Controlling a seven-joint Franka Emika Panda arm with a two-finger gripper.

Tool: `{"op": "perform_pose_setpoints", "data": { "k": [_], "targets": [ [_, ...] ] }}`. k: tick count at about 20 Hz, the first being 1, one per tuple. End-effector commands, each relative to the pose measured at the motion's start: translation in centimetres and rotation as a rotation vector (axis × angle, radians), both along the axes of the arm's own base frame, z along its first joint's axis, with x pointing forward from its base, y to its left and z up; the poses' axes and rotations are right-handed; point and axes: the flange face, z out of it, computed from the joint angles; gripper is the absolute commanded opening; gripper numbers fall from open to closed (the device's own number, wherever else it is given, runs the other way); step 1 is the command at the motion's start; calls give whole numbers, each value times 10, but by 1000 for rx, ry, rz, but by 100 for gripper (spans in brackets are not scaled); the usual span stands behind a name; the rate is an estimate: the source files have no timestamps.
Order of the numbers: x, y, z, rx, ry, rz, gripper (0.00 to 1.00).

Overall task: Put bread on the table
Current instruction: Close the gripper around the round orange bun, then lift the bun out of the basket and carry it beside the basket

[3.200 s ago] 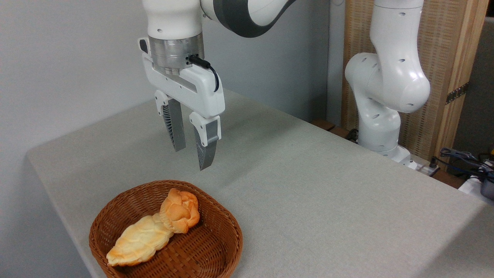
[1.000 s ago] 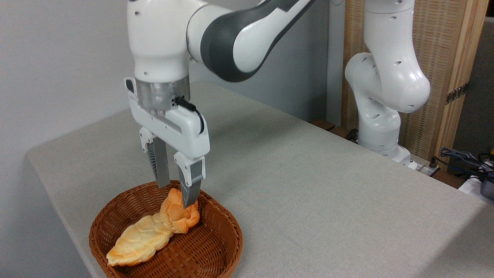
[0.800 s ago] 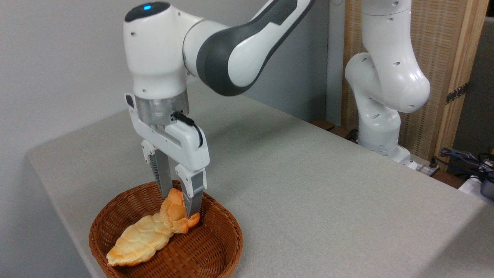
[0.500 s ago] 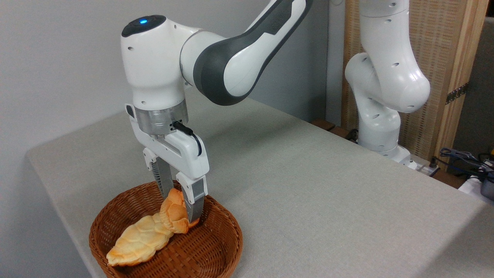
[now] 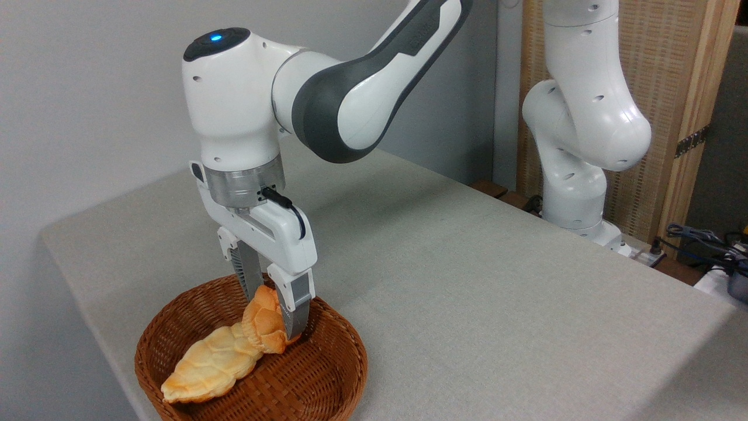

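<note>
My end effector (image 5: 274, 313) points straight down into the basket (image 5: 327, 374), its fingers wide apart, one on each side of the bread (image 5: 264, 325); can't tell if they're actually squeezing it. The bun's roundish, no real long axis, leaning against the pale loaf (image 5: 204, 365), which runs toward near-left. Basket's on the desk (image 5: 497, 292), near-left corner.

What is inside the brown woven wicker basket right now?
A small orange-golden knotted bun straddled by the gripper, and a longer pale braided loaf touching it. The wicker basket floor around them is visible.
</note>
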Motion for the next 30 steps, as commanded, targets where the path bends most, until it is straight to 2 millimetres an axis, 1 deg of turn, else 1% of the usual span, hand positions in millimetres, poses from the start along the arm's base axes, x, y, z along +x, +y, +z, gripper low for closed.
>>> {"op": "perform_pose_setpoints", "data": {
  "k": [1, 8, 12, 14, 22, 23, 27, 30],
  "targets": [
    [2, 2, 2, 19, -15, -7, 45],
    [2, 2, 2, 18, -15, -7, 45],
    [2, 4, 10, 15, -27, -2, 45],
    [2, 5, 17, 11, -40, 0, 45],
    [-9, 6, 57, -7, -96, 2, 46],
    [-12, 7, 64, -12, -101, 4, 47],
    [-25, 4, 77, -18, -68, -7, 48],
    [-37, -4, 83, -31, -23, -21, 50]
  ]
}}
